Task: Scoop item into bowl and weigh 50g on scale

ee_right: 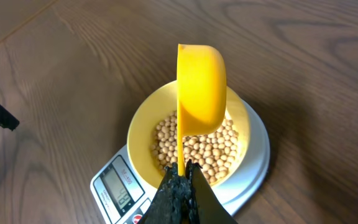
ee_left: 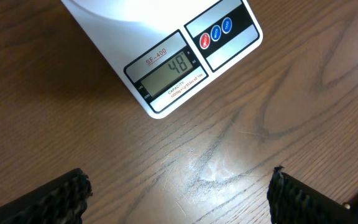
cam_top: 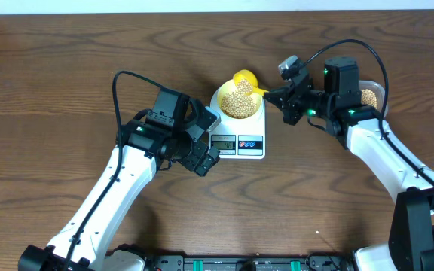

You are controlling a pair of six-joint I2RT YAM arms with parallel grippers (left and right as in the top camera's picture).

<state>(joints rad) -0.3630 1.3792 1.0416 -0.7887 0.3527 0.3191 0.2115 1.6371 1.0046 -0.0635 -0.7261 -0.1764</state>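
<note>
Right pincer [ee_right: 182,171] holds scoop [ee_right: 201,87] tipped above bowl [ee_right: 143,121].

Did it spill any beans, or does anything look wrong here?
Nothing stands out. The beans sit inside the bowl, which stands on the scale, and I see none loose on the table. The yellow scoop is tipped on its side above the bowl, pinched by the right gripper, which suits pouring.
</note>
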